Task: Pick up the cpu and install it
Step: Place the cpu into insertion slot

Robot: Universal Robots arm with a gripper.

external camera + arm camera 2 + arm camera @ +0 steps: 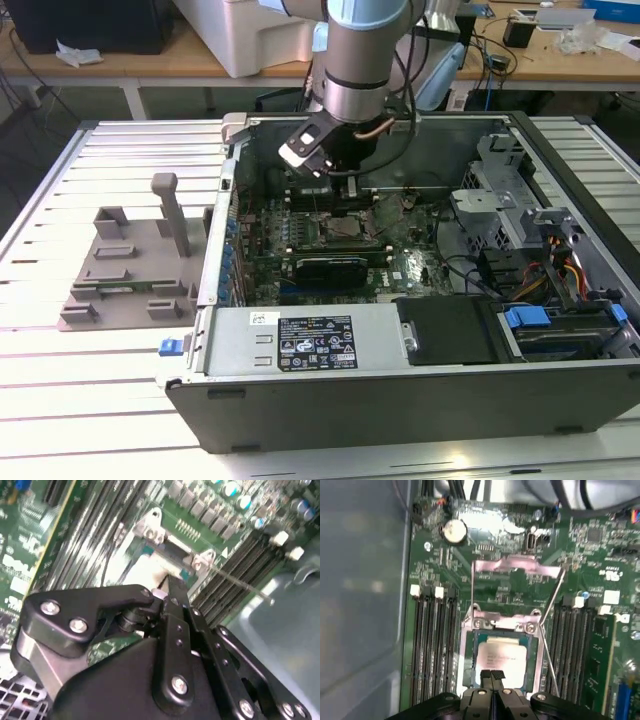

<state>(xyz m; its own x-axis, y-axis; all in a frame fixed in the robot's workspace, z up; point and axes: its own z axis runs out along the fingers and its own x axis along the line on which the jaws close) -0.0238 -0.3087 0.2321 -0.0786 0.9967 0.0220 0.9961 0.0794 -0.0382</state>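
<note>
End effector [491,674], fingers together, hangs just above the seated cpu [506,655].

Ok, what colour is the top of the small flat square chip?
The square chip has a shiny silver top; the first wrist view shows it best.

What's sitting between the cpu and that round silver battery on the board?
In the first wrist view, the socket's hinge bracket and its flipped-open metal cover frame lie between the cpu and the battery.
</note>
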